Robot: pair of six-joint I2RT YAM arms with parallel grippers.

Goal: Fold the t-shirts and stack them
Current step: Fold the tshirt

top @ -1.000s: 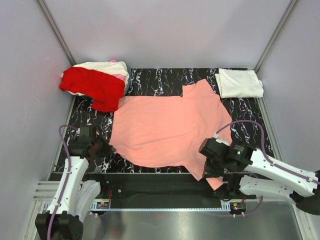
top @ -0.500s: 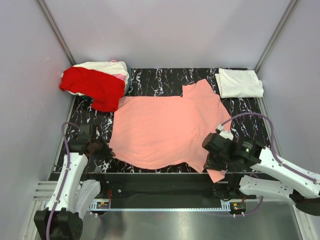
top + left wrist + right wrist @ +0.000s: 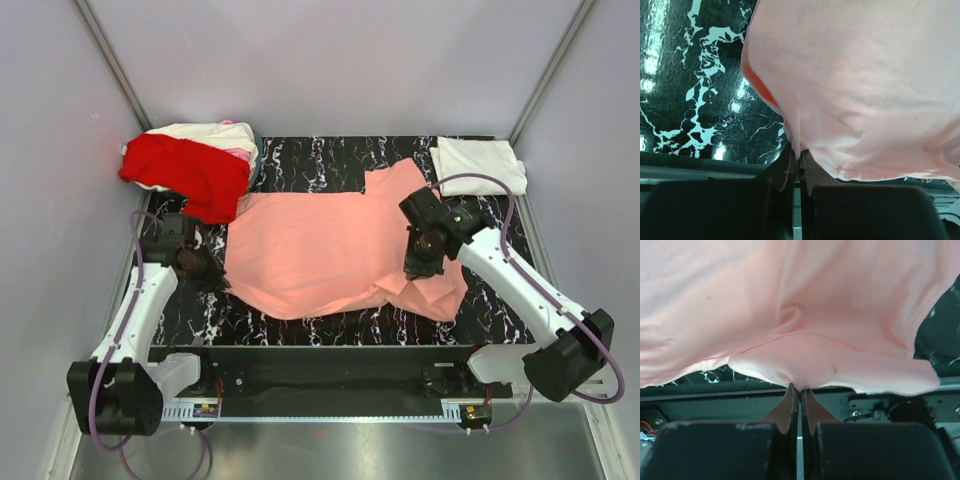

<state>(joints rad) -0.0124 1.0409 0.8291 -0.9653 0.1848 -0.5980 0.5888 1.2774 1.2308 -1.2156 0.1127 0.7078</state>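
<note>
1. The salmon-pink t-shirt (image 3: 320, 245) is lying spread over the middle of the table (image 3: 330, 160). Its near edge is now sitting farther from the arm bases than it was a second ago, and on the right the near flap is doubling back over the shirt's body.
2. The right gripper (image 3: 414, 268) is clamping a pinch of the shirt's hem; the wrist view shows it (image 3: 799, 390) with its fingers pressed together on the fabric. Over the last second it has been travelling from the near edge of the table to a spot above the shirt's right side, carrying that corner with it.
3. The left gripper (image 3: 205, 268) is likewise closed on a pinch at the near left corner, seen close up (image 3: 796, 156). It has been moving away from the near edge too, but by less.
4. This looks like the first fold getting under way rather than finishing. The right side is running ahead of the left, and cloth is bunching below the right gripper, so the fold line is probably coming out skewed.
5. Further out, the red t-shirt (image 3: 190, 175) is lying on a cream one (image 3: 205, 132) at the far left corner. The folded white t-shirt (image 3: 478, 165) is sitting at the far right, just beside the salmon sleeve. Neither has shifted.
</note>
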